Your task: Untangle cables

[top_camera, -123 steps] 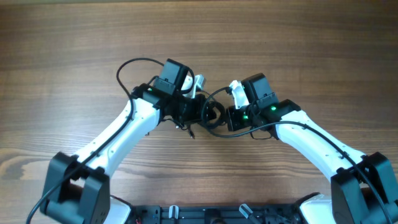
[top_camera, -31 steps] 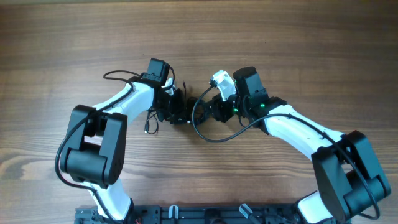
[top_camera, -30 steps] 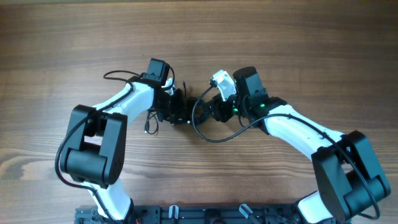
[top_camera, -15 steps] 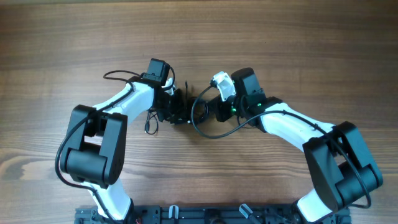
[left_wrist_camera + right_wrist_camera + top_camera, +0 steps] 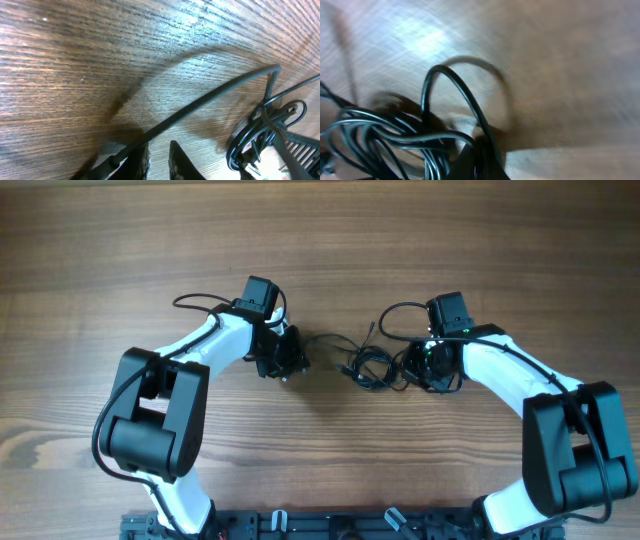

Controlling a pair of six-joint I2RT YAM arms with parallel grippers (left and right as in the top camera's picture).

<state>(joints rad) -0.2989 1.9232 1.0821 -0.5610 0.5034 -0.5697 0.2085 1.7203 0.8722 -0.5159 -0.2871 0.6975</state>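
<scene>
Left claw [image 5: 290, 362] is empty and right claw [image 5: 420, 370] pinches cable [image 5: 200, 106], tangled bundle [image 5: 370, 368] between.

The left arm [image 5: 205, 345] and right arm [image 5: 510, 370] bend inward with elbows out, so the left gripper [image 5: 292, 352] and right gripper [image 5: 425, 368] face each other, well apart. The left gripper's fingers [image 5: 142, 159] stand close with a narrow gap. The right gripper's fingers [image 5: 481, 159], blurred, look pinched on a cable [image 5: 460, 95].
</scene>
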